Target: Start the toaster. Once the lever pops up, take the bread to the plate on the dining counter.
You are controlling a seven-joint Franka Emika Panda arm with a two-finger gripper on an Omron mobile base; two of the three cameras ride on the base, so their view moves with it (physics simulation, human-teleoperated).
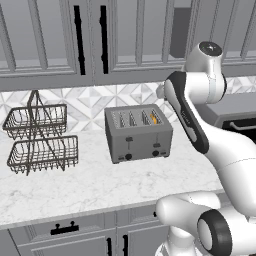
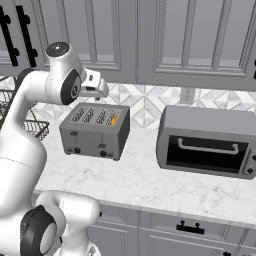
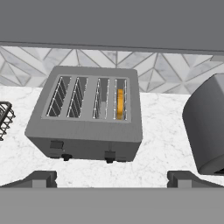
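Observation:
The grey four-slot toaster (image 1: 138,132) (image 2: 96,129) (image 3: 87,114) stands on the marble worktop (image 1: 100,185) against the tiled wall. The bread (image 1: 155,118) (image 2: 114,119) (image 3: 120,104) sits low in the toaster's rightmost slot, only its golden top edge showing. My gripper (image 2: 100,89) (image 3: 112,180) hangs open in the air above and in front of the toaster, touching nothing, its fingertips (image 3: 40,178) spread wide. The toaster's black levers and knobs face me on its front. The plate and the dining counter are out of view.
A two-tier wire basket rack (image 1: 40,140) (image 2: 36,128) stands left of the toaster. A grey toaster oven (image 2: 207,142) (image 3: 208,127) stands to its right. Grey wall cabinets (image 1: 90,40) hang above the worktop, and bare marble lies in front of the toaster.

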